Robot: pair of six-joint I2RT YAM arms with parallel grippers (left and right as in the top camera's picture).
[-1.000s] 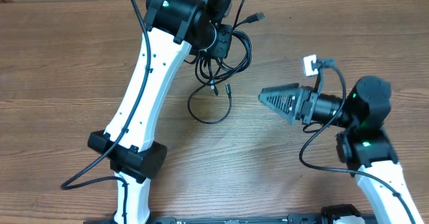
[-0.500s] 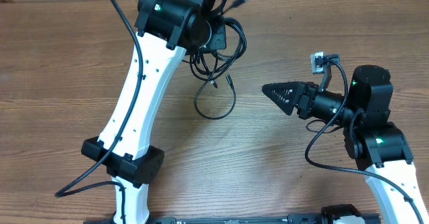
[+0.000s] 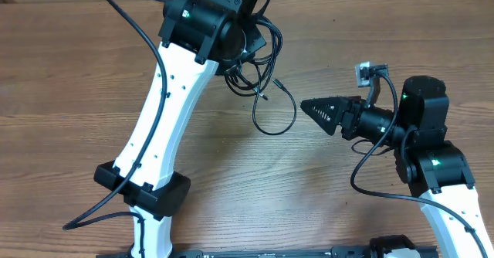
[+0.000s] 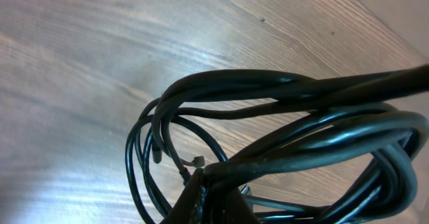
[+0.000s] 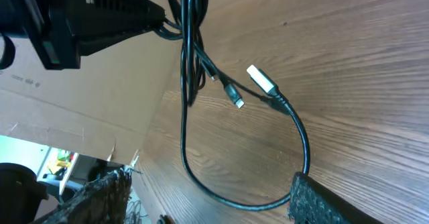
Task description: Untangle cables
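Observation:
The cables (image 3: 266,40) are a bunch of thin black cords lifted off the table near its far edge, with my left gripper (image 3: 248,43) shut on the bunch. One long loop (image 3: 294,117) hangs down from it well above the wood, and two small plug ends (image 3: 263,97) dangle beside it. The left wrist view shows the cords (image 4: 301,143) thick across the frame and the left gripper (image 4: 213,198) pinching them. My right gripper (image 3: 306,106) points left, just right of the loop, open. Its wrist view has the loop (image 5: 184,140) and a silver plug (image 5: 261,80) between and ahead of its spread fingers (image 5: 315,197).
The wooden table (image 3: 93,80) ends at its far edge just behind the left gripper. A brown cardboard panel (image 5: 80,103) stands beyond that edge. A small camera sits on the right arm's wrist.
The left gripper has turned with the bunch, and the hanging loop has swung right, close to the right gripper. The right gripper turned and has held still for the last half second.

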